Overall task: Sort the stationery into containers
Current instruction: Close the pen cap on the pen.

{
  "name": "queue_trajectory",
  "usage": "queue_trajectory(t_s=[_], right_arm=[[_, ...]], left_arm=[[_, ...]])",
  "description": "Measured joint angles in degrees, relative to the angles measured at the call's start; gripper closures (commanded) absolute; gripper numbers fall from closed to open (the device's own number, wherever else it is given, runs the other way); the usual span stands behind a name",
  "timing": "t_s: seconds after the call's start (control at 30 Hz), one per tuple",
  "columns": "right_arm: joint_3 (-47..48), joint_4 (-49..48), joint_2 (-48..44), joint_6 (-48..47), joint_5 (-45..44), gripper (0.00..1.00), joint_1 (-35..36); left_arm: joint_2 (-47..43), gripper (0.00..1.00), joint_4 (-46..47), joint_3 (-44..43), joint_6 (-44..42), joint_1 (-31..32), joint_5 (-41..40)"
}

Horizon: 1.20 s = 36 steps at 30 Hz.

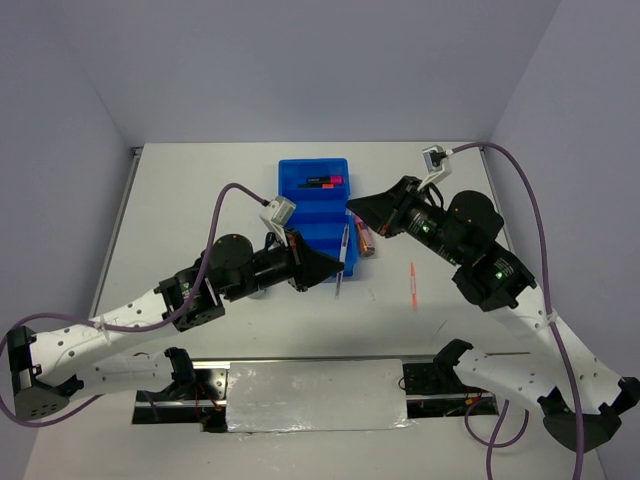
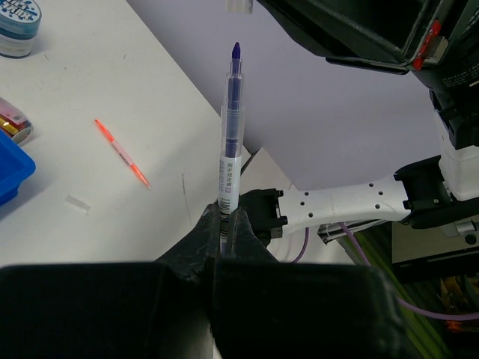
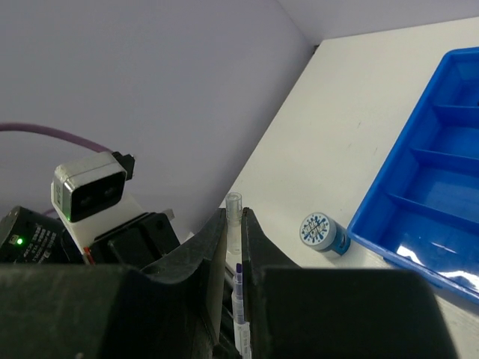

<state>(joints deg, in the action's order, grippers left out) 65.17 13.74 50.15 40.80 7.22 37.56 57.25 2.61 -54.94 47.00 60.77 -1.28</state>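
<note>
With only markers [image 1: 322, 182] in the tray [image 1: 310, 215], my left gripper [image 2: 226, 217] clamps the purple-tipped pen [image 2: 232, 127] beside it, my right gripper [image 3: 234, 224] pinches its clear cap [image 3: 234, 203], and the orange pen [image 1: 413, 285], tape roll [image 3: 323, 232] and pink-copper tube [image 1: 368, 243] remain unsorted.

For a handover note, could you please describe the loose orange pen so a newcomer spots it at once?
Find the blue tray at the centre of the table and look right of its near end. The orange pen lies flat there, alone; unlike the stubby pink tube beside the tray, it is thin and bright orange.
</note>
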Motion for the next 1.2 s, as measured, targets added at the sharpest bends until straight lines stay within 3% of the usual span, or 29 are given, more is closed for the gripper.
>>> queue_trajectory(t_s=[1.2], right_arm=[[-2.0, 0.3, 0.1, -1.2, 5.7, 1.00, -3.2]], left_arm=[[1.1, 1.00, 1.5, 1.0, 1.4, -2.3, 2.0]])
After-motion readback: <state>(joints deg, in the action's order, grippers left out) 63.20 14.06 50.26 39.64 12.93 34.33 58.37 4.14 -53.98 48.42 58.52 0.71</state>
